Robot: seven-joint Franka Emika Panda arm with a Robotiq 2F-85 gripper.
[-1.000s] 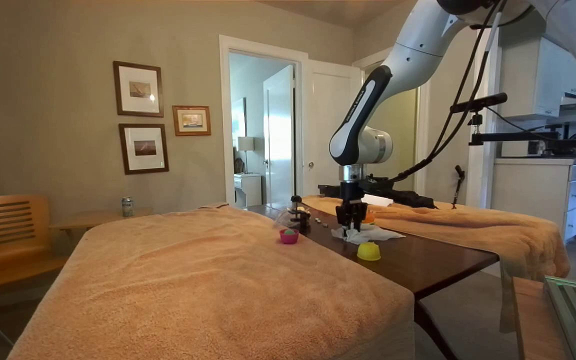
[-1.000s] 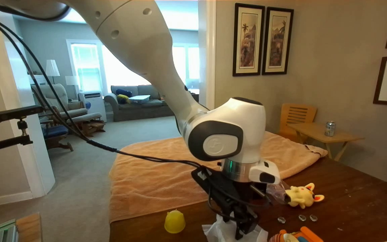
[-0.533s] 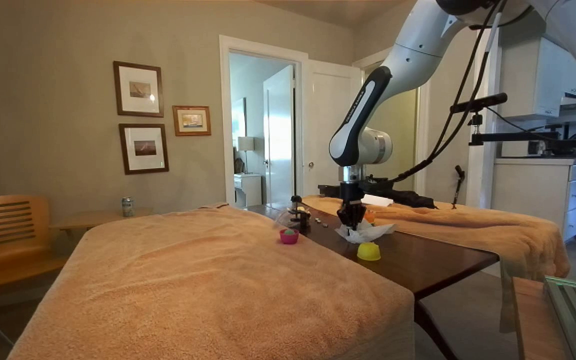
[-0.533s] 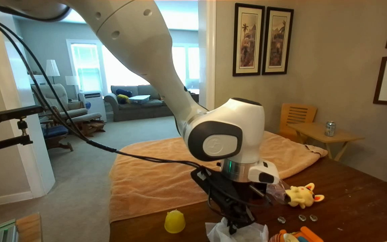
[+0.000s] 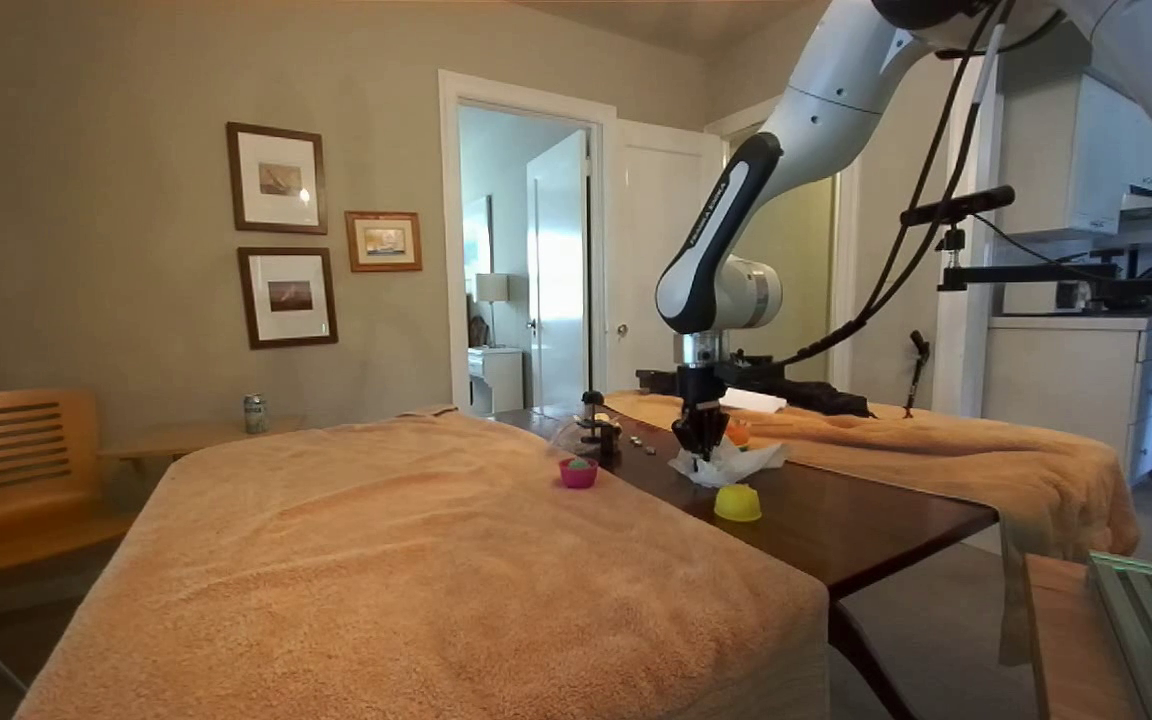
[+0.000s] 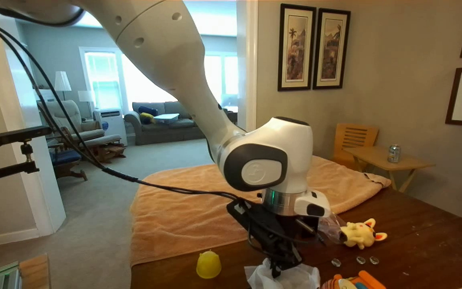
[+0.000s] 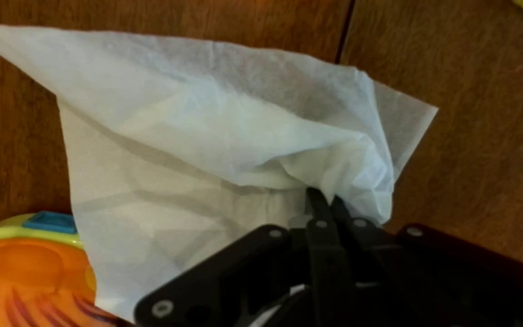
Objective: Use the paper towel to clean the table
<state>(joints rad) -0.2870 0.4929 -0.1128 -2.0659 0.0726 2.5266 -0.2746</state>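
White paper towel (image 7: 207,141), crumpled, pinched between fingers (image 7: 320,212) (tips almost meeting).

The pincer (image 7: 326,196) has pinched together on the paper towel (image 7: 189,122), which seems more bunched.

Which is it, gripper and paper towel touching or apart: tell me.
Touching: the wrist view shows the gripper with its jaws closed on a bunched fold of the paper towel, the white sheet gathered between their tips.
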